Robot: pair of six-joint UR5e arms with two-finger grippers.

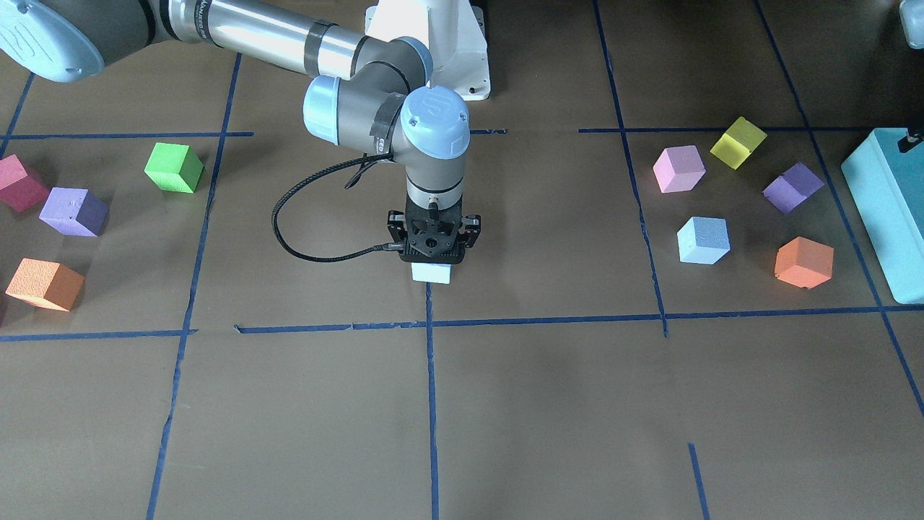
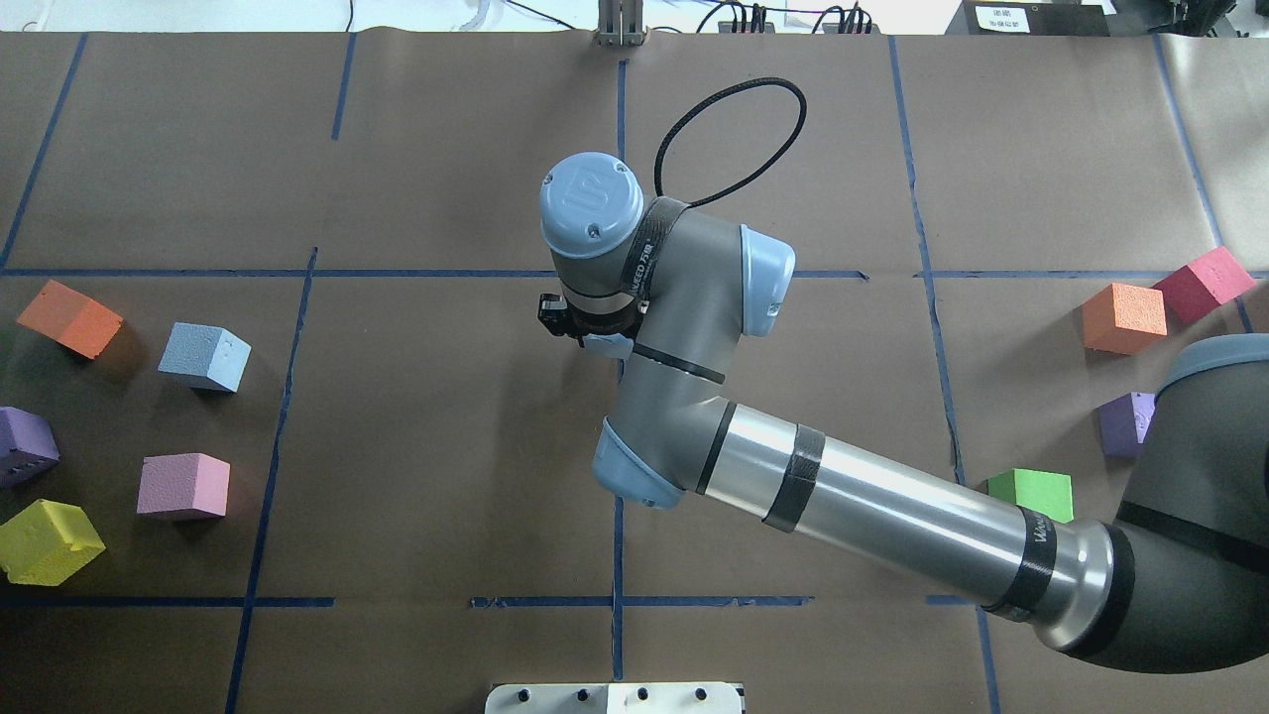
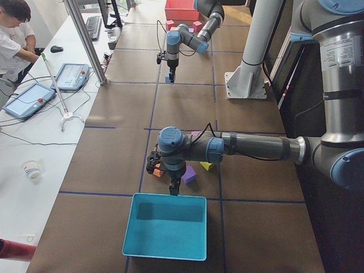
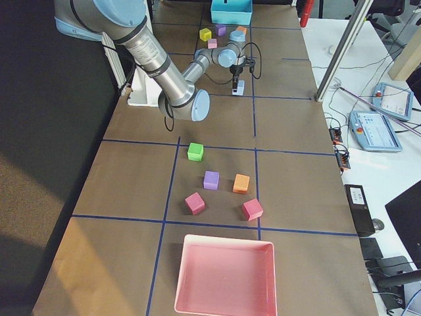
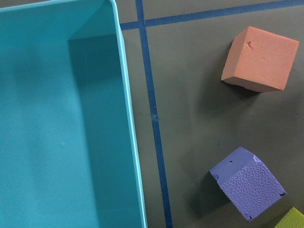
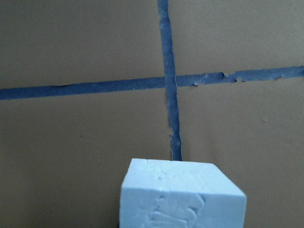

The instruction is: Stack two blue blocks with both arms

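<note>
Blue blocks are well apart. The first blue block (image 1: 432, 274) is at the middle of the tabletop (image 1: 548, 404), at the crossing of two blue tape lines (image 1: 431, 375). The second blue block (image 1: 703, 240) stands on the robot's left side, touching nothing.

Surroundings: a pink cube (image 1: 678, 169) and a yellow cube (image 1: 738, 142) lie on the robot's side of the second blue block. A purple cube (image 1: 793, 188) and an orange cube (image 1: 803, 262) lie between it and the teal box (image 1: 884, 209). On the robot's right side are a green cube (image 1: 174, 167), a second purple cube (image 1: 73, 211), a second orange cube (image 1: 45, 284) and a red cube (image 1: 20, 183), all well apart from the first blue block.

The right claw (image 1: 433, 261) points straight down, directly over the first blue block, which juts out just beneath its body. The fingers pinch the block.

The left claw (image 3: 171, 189) hangs at the teal box's rim, near the purple cube. Its opening cannot be told.
</note>
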